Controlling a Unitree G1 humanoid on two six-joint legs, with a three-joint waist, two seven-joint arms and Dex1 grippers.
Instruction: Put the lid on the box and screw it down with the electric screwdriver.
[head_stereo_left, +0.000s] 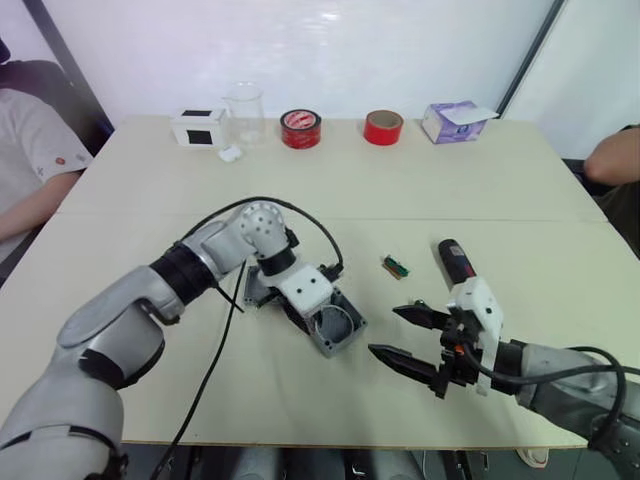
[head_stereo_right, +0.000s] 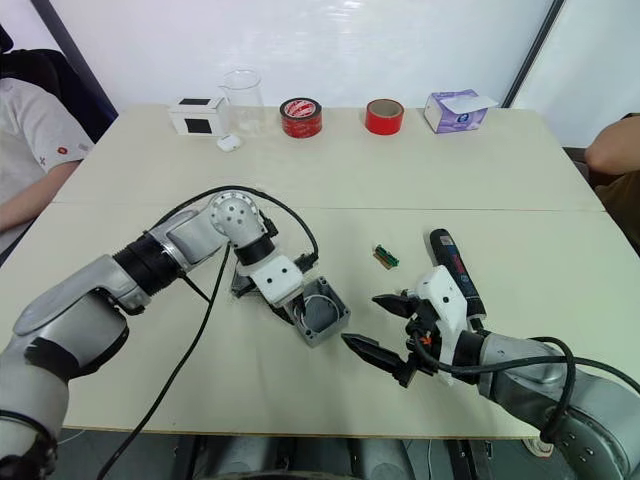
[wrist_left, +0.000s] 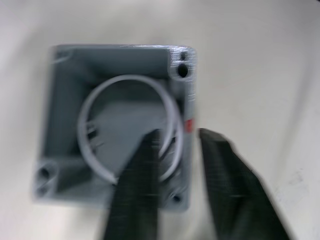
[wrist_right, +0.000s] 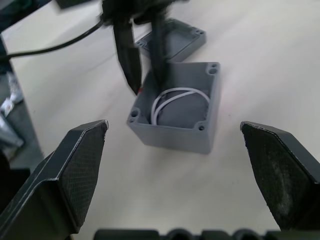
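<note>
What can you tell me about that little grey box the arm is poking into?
The box is a small square grey enclosure that looks like metal, standing open-topped on the pale table with no lid on it. Screw holes sit in its corners, a white ring lies coiled inside, and one wall bears a small red mark. The left gripper straddles that wall, one finger inside, one outside. The lid lies flat just to the left of it.
</note>
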